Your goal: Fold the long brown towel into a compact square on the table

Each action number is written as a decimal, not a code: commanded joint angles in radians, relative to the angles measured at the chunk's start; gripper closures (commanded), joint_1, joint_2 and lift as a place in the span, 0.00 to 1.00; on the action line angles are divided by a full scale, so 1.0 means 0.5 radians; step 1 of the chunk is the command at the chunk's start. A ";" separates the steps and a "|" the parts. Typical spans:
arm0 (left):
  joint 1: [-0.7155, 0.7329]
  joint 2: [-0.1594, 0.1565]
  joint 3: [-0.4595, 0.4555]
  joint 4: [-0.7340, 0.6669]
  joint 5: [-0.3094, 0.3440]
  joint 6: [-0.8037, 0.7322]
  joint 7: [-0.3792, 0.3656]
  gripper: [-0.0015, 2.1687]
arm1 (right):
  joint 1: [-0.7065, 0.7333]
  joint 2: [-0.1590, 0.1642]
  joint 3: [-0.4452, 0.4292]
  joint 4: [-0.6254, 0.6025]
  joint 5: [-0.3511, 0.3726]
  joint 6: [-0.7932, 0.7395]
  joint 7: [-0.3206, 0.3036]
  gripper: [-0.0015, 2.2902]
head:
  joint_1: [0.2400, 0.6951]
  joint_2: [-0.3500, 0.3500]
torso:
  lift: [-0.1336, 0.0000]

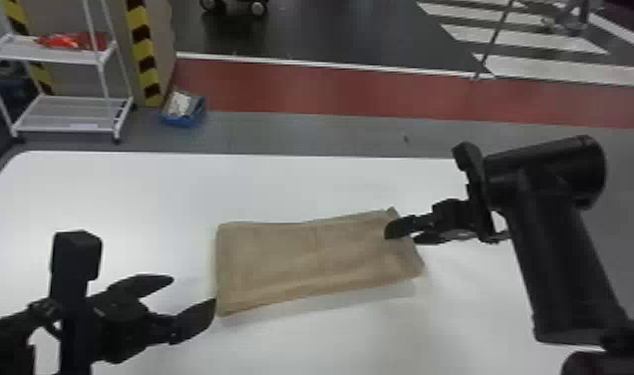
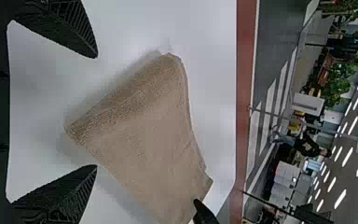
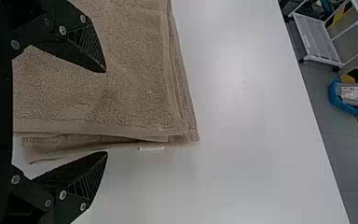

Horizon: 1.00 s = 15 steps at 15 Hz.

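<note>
Towel (image 1: 311, 259), folded into a flat oblong on the table (image 1: 131, 189), between the left pincer (image 1: 193, 289) and the right pincer (image 1: 400, 238). Seen from the head, rather smooth and plain on top, with the near left corner right beside the nearer finger of the left pincer; hard to tell whether touching. From the left wrist, a thick, rounded fold just ahead of the left pincer (image 2: 96, 111), with a dark fingertip of the right pincer by the far end. From the right wrist, far more at the right pincer (image 3: 106, 112): stacked layers, stitched hems, slightly staggered edges, and a small white label (image 3: 151, 148) peeping out along one side. One finger over the cloth there, the other past the edge, above bare table.

Left pincer wide open, right pincer part open, with nothing gripped in either. Left arm (image 1: 72, 309) in from the lower left, low down, with fingers pointing across towards the cloth. Right arm (image 1: 560, 249) up from the lower right, then bent sharply inward at the wrist, with fingers pointing left over the towel's right end. Well beyond the left pincer, on the floor, a blue bin (image 1: 181, 119).
</note>
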 commanded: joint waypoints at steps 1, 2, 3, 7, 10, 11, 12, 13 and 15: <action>-0.005 0.000 -0.003 0.013 -0.017 0.000 0.000 0.02 | -0.004 -0.007 0.020 0.003 0.057 0.009 0.003 0.14 | 1.00 0.25 | 0.08; -0.005 0.000 -0.003 0.013 -0.020 0.000 0.000 0.02 | -0.004 -0.010 0.039 0.015 0.073 0.009 0.003 0.14 | 1.00 0.24 | 0.08; -0.008 0.000 -0.003 0.013 -0.020 0.000 0.000 0.02 | -0.004 -0.007 0.051 0.034 0.112 -0.003 0.003 0.14 | 1.00 0.24 | 0.08; -0.005 0.000 -0.003 0.013 -0.023 0.000 -0.003 0.02 | -0.019 -0.001 0.075 0.074 0.116 -0.034 0.009 0.31 | 1.00 0.23 | 0.08; -0.008 0.000 -0.003 0.019 -0.026 0.000 -0.003 0.02 | -0.016 -0.004 0.005 0.074 0.069 -0.034 0.061 0.58 | 1.00 0.24 | 0.08; -0.008 0.000 -0.003 0.022 -0.026 0.000 -0.003 0.02 | -0.013 -0.007 -0.007 0.074 0.066 -0.040 0.058 0.61 | 1.00 0.24 | 0.08; -0.008 0.000 -0.003 0.025 -0.026 0.000 -0.003 0.02 | -0.007 -0.007 -0.020 0.071 0.066 -0.046 0.061 0.61 | 1.00 0.24 | 0.08; -0.008 0.000 -0.006 0.031 -0.026 0.000 0.000 0.02 | 0.012 -0.007 -0.038 0.071 0.066 -0.058 0.058 0.62 | 1.00 0.24 | 0.08; -0.008 0.000 -0.006 0.031 -0.026 0.000 -0.003 0.02 | 0.049 -0.004 -0.130 0.034 -0.035 -0.052 0.064 0.66 | 1.00 0.23 | 0.08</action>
